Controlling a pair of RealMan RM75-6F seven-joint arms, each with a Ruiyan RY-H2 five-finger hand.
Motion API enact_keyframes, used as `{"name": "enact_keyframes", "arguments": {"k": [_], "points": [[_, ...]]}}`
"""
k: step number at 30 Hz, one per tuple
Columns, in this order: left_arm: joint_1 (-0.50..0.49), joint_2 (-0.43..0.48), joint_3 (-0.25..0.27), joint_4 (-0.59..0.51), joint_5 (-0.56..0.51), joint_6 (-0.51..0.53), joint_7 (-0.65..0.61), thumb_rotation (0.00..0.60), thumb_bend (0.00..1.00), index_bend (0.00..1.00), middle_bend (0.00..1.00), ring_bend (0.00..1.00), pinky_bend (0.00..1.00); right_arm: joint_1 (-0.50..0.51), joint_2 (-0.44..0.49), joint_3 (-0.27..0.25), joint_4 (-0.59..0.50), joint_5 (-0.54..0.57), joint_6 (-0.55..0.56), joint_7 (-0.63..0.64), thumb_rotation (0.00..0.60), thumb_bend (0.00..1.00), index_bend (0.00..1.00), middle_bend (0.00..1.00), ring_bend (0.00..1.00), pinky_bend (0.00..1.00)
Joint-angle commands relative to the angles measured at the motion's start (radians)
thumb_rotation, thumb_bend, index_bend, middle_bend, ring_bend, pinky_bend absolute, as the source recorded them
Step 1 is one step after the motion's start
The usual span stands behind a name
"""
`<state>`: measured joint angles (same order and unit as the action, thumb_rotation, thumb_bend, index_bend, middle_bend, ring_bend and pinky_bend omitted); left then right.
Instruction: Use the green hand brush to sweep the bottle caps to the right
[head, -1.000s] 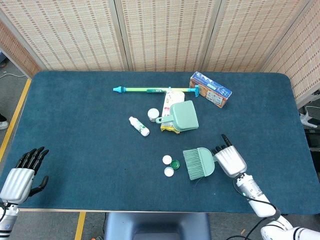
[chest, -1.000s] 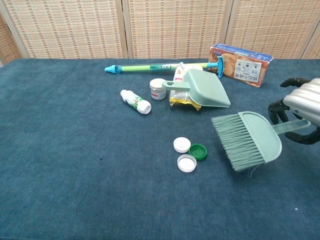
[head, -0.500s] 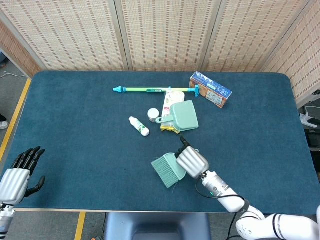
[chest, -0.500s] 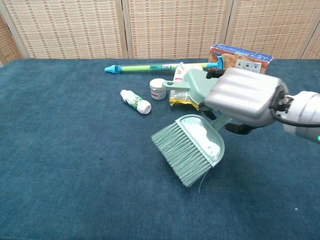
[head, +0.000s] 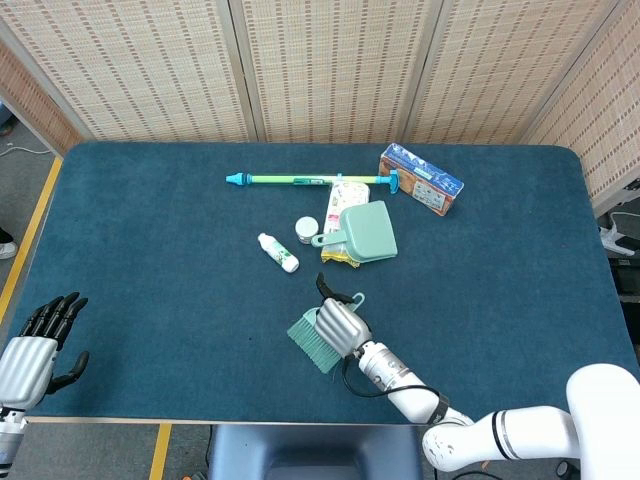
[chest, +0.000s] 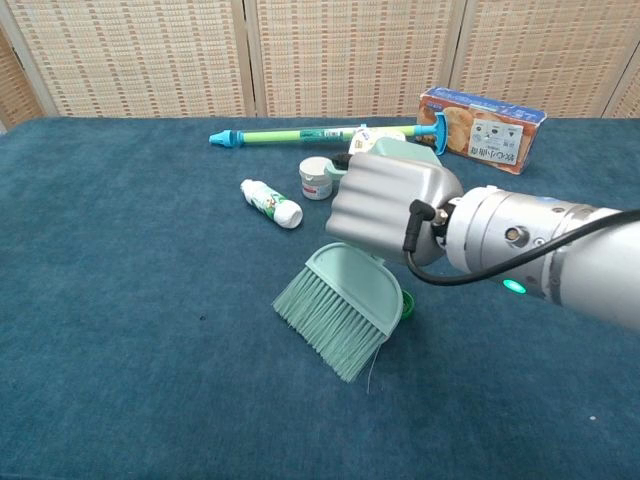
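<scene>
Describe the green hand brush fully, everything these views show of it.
The green hand brush looks like pale green plastic: a rounded, flat back with a fan of matching bristles. The right hand holds it from above and hides part of its handle. It is tilted, bristles pointing down and toward the left of the table, their tips at or near the blue cloth. One stray bristle sticks out at the lower edge. A sliver of a green bottle cap shows right behind its back. The head view shows the same pose.

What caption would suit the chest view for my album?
Right hand holds the green hand brush, bristles down on the blue table.
</scene>
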<state>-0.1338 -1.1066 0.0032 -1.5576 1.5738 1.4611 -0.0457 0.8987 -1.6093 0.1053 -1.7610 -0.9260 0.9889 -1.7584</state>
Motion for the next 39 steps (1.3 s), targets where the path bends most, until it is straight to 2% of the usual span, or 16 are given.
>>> {"name": "enact_keyframes", "arguments": {"k": [1,10,19,23,39], "points": [[-0.001,0.001,-0.001,-0.002,0.0,-0.002,-0.002,0.6,0.42,0.0,0.0,0.0,0.1,0.063,-0.022,-0.032,-0.037,0.074,0.07,-0.102,0.6,0.37,0.89,0.82,0.55,0.12],[0.0,0.005,0.0,0.004,0.002,0.0,-0.013,0.6,0.42,0.0,0.0,0.0,0.1,0.141,-0.022,-0.099,-0.069,0.192,0.188,-0.243,0.6,0.37,0.9,0.83,0.55,0.12],[0.0,0.0,0.0,0.008,0.004,0.0,-0.008,0.6,0.42,0.0,0.0,0.0,0.1,0.182,-0.001,-0.159,-0.053,0.247,0.233,-0.248,0.6,0.37,0.9,0.83,0.55,0.12],[0.0,-0.002,0.0,0.008,0.003,-0.001,-0.005,0.6,0.42,0.0,0.0,0.0,0.1,0.187,0.006,-0.17,-0.053,0.253,0.24,-0.245,0.6,0.37,0.9,0.83,0.55,0.12],[-0.001,-0.009,0.0,0.008,-0.003,-0.009,0.017,0.6,0.42,0.0,0.0,0.0,0.1,0.206,0.027,-0.275,0.008,0.31,0.293,-0.242,0.6,0.37,0.9,0.83,0.56,0.12]]}}
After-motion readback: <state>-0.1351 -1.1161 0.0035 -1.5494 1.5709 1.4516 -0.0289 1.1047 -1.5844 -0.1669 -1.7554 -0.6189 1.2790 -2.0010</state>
